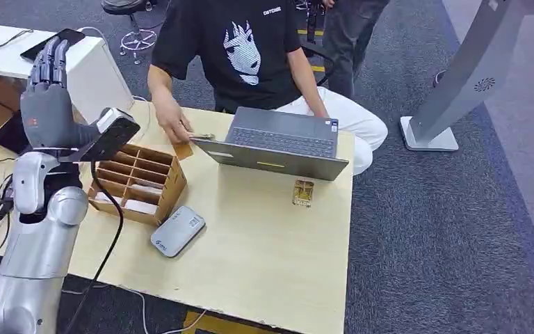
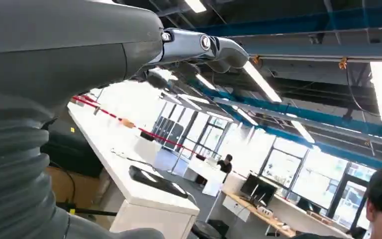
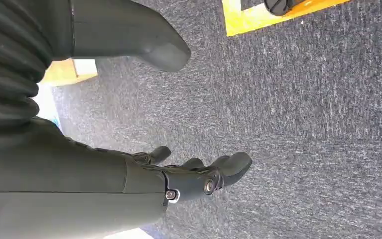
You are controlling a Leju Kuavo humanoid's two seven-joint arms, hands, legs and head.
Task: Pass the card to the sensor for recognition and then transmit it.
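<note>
We judge the task barely begun: our left robot hand [image 1: 45,104] is raised, fingers apart and empty, beside the cardboard organizer [image 1: 138,182]; our right robot hand [image 3: 199,174] hangs loosely curled, empty; a card [image 1: 303,193] lies on the desk [image 1: 264,257] right of the organizer, the grey sensor [image 1: 177,230] just in front of the organizer.

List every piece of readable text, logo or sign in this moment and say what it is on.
Black T-shirt of the person at the table: small white chest lettering, too blurred to read; a white graphic, no words.
Grey sensor device on the table: label marks, too small to read.
Laptop: stickers at its corner and front edge, unreadable.
Card on the table: print too small to read.
Nothing can be quoted with confidence.
</note>
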